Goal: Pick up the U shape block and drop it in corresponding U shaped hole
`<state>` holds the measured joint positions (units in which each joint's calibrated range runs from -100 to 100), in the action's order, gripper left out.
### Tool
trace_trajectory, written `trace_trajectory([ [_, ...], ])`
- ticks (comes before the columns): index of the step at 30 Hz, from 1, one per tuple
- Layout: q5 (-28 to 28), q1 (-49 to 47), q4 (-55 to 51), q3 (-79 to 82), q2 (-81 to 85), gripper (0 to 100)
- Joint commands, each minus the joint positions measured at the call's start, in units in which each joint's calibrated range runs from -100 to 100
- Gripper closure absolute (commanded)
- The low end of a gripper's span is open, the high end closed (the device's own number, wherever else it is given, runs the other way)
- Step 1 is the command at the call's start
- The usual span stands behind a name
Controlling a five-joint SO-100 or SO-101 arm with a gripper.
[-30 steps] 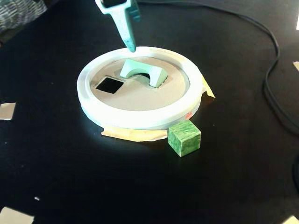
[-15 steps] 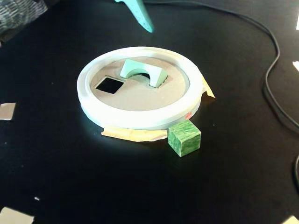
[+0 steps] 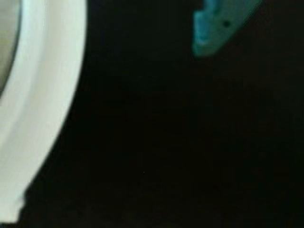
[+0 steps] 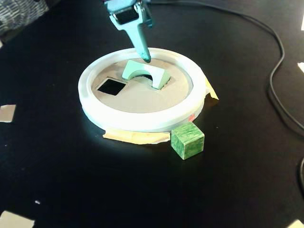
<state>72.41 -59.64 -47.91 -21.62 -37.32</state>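
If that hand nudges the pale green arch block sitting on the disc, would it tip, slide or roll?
The arch block looks rigid, with flat faces, so it should not bend or roll. It sits tilted, seemingly half in the cutout, so a nudge may rock it or drop it through. Its smooth-looking surface might slide on the tan disc. The hand hovers near its top.

- A black table is carrying everything.
- A white ring is sitting at centre on yellowish paper.
- A green cube is lying at its 5 o'clock.
- A black cable is trailing at 3 o'clock.
- Tan scraps are lying at 9 o'clock.
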Motion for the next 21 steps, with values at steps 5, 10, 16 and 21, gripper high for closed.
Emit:
trace_trajectory([
  [5, 0.1, 0.6, 2.2, -2.8, -1.8, 0],
  [10, -0.3, 2.0, 2.2, -2.8, -5.6, 0],
  [16, -2.1, 3.3, 2.2, -2.9, -7.1, 0],
  [21, -5.7, 4.7, 2.2, -5.2, -4.7, 0],
])
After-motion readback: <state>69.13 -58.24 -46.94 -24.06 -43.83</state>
